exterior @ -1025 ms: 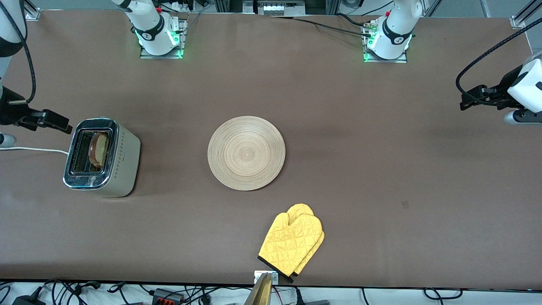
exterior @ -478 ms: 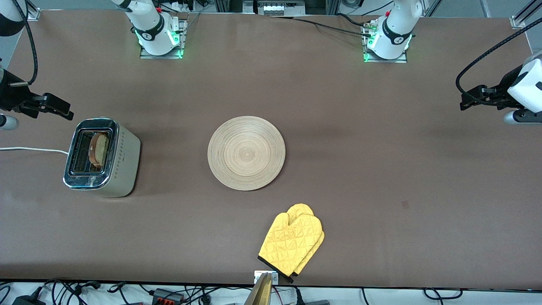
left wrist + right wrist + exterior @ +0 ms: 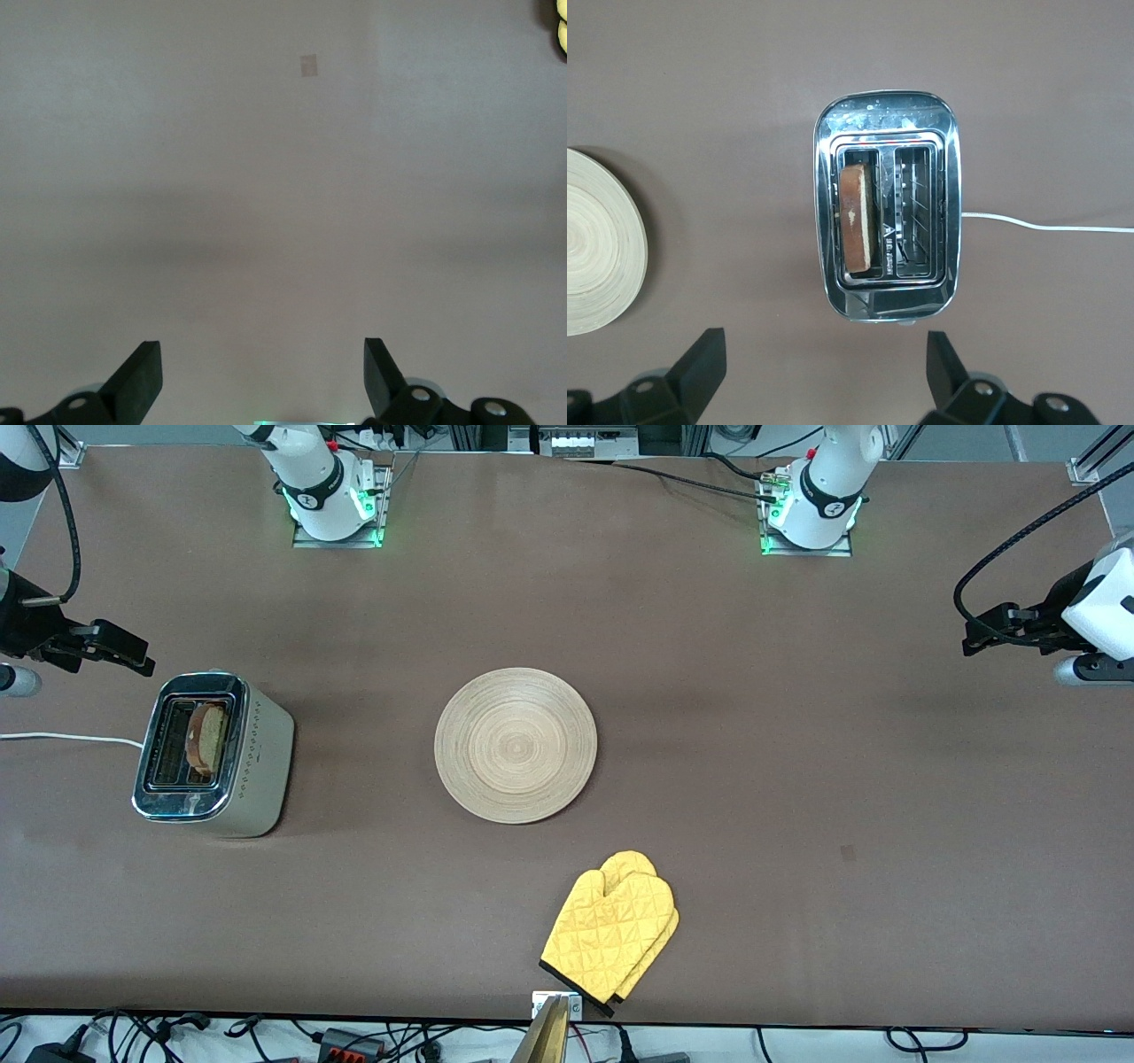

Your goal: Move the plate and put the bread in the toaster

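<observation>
Wrist views show both the left gripper (image 3: 257, 376) and right gripper (image 3: 824, 372) spread wide, apparently holding nothing.

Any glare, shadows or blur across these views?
Front view: chrome top of the cream-beige two-slot toaster glints, soft shadows beside it and the round bamboo plate. Right wrist view: sharp, chrome mirrors light around the brown-crusted bread slice. Left wrist view: washed-out, faint shadow bands on the brown table.
</observation>
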### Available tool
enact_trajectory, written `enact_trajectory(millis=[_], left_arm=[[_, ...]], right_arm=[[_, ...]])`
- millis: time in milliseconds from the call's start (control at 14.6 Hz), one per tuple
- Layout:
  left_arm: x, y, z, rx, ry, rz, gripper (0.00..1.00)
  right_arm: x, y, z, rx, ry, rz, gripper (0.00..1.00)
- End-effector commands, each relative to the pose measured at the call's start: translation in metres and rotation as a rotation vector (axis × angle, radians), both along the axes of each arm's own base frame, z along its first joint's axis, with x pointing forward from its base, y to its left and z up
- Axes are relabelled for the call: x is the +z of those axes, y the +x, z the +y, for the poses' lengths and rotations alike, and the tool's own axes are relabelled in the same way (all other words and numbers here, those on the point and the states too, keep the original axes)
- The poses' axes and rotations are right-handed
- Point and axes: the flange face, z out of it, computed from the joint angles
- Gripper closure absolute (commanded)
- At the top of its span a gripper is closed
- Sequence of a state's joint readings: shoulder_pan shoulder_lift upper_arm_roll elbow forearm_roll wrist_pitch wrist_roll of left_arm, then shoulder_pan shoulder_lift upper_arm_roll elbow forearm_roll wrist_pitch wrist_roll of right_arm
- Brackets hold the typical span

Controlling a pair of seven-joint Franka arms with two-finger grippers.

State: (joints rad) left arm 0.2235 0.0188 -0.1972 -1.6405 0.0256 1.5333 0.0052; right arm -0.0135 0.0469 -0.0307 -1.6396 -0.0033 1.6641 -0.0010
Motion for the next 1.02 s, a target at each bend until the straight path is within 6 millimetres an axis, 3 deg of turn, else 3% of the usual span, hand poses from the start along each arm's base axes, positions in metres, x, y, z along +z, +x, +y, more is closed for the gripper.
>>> enact_trajectory(millis=[0,956], left_arm=[[0.0073,-0.0006,-0.0019,0.008,0.008,-0.003,0.00],[0.0071,-0.0008,-0.0020,0.008,0.007,-0.002,0.00]], right_arm=[[0.0024,-0.0063,-0.0012,0.009,-0.009,-0.002,0.00],[0.0046,-0.0102,-0.0011,0.018,-0.009,0.009,0.00]])
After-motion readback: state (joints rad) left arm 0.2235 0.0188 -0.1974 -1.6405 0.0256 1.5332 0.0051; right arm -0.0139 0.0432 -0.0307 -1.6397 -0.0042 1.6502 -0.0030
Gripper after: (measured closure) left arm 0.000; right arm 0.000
